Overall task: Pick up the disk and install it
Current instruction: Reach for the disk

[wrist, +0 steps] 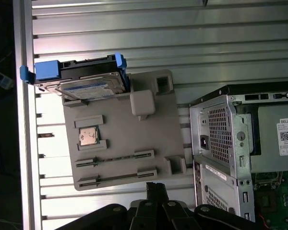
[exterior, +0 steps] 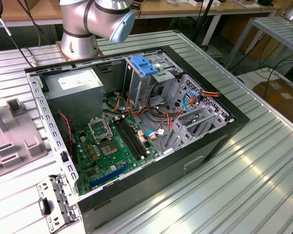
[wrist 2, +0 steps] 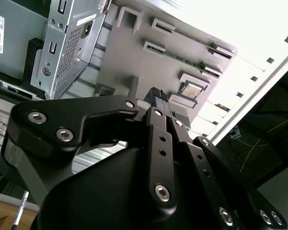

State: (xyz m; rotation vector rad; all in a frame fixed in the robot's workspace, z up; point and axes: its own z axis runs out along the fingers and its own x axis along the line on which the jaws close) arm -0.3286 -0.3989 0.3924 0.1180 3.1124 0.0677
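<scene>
The disk (wrist: 84,84), a silver drive with a blue-and-white label in a bright blue carrier, rests on one end of a grey fixture plate (wrist: 120,153) on the ribbed metal table. My gripper (wrist: 156,188) hovers over the opposite edge of that plate, well away from the disk. Its black fingers (wrist 2: 156,96) are pressed together with nothing between them. The open computer case (exterior: 136,126) lies on the table with its motherboard and drive cage exposed.
A small square chip (wrist: 89,135) sits in a pocket of the fixture plate. A light-blue latch (exterior: 143,66) tops the drive cage. The grey power supply box (exterior: 73,87) fills the case's corner nearest the arm base (exterior: 80,29). Cables cross the case.
</scene>
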